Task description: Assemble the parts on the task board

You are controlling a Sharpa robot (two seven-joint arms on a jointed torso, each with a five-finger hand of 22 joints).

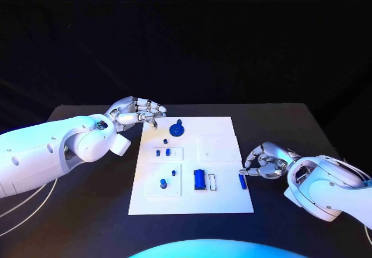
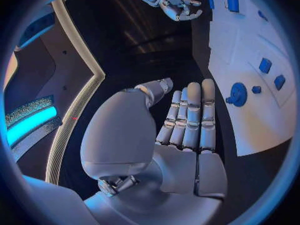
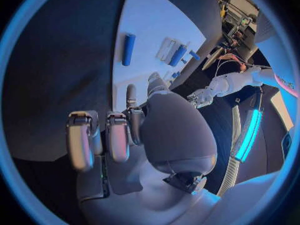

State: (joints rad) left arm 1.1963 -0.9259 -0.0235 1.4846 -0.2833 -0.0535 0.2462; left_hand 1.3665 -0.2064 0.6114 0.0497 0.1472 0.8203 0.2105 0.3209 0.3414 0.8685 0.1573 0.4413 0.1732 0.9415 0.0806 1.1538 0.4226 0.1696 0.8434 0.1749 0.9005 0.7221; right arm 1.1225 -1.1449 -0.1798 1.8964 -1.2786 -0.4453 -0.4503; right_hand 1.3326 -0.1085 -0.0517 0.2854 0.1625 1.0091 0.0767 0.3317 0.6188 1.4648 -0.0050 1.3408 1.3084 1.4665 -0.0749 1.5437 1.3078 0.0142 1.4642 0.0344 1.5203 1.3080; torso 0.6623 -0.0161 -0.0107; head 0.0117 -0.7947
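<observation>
The left hand [image 1: 140,113] hovered over the far left corner of the task board [image 1: 221,196], its fingers [image 1: 157,109] curled slightly downward in the head view and lying straight and side by side, with nothing between them, in the left wrist view [image 2: 187,130]; it held nothing. The right hand [image 1: 265,161] lay at the board's right edge, toward the near end, fingers curled inward, with its fingertips just beside a blue bar-shaped part [image 1: 242,181] that rested on the board at that edge; whether the fingers touched or pinched this part could not be told, though the right wrist view showed the same bar [image 3: 127,49] lying apart from the curled fingers [image 3: 117,137]. The white task board occupied the middle of the black desk [image 1: 77,215], its long sides running from the near edge toward the far edge. On it, a round blue part with a raised knob [image 1: 177,129] stood near the far end, close to the left hand. Nearer the middle a small blue peg [image 1: 165,141] stood alone, and two more small pegs [image 1: 162,152] stood on an oblong plate on the left side. Toward the near end, two further pegs [image 1: 168,178] stood on a second plate at the left, and a larger blue block [image 1: 199,179] lay upright in the centre, with a narrow pale slot [image 1: 212,181] just beside it.
</observation>
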